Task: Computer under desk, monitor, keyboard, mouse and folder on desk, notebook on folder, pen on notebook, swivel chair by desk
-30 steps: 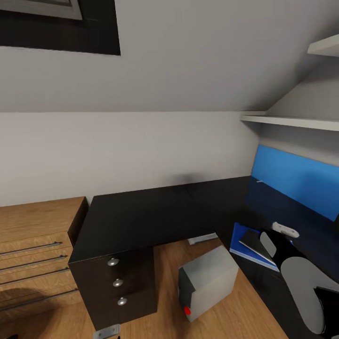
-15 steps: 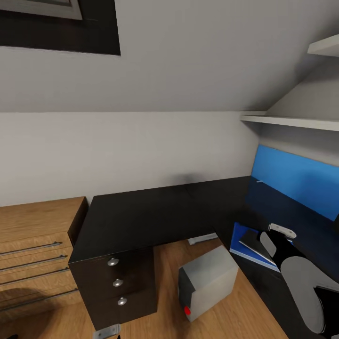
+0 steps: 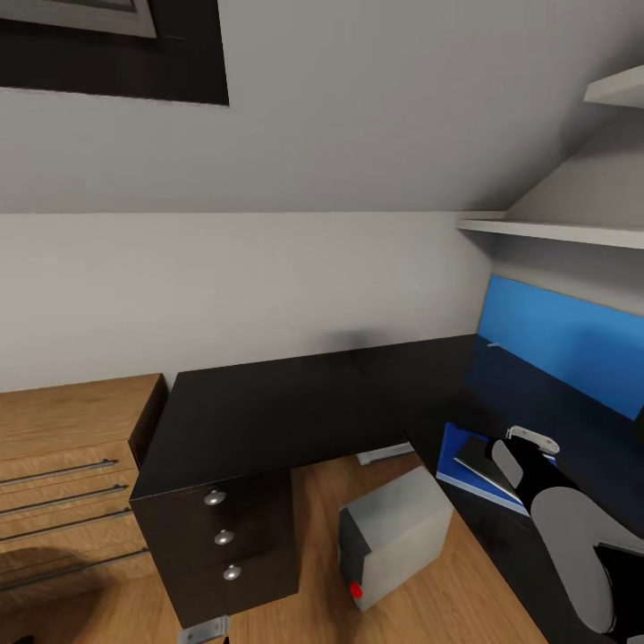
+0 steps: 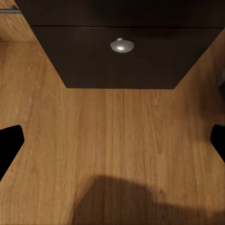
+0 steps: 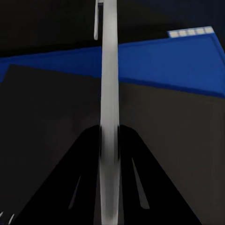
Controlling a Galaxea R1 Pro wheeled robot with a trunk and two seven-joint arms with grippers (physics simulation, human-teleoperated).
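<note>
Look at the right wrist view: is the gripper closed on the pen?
Yes, the right gripper has its dark fingers pressed against the thin pale pen, above the blue folder.

computer [image 3: 398,537] on floor [image 3: 304,617] right of desk [image 3: 268,416] drawers [image 3: 224,537]

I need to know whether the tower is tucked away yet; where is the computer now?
In the head view the computer stands on the wooden floor right of the desk drawers, in front of the desk rather than under its top.
</note>
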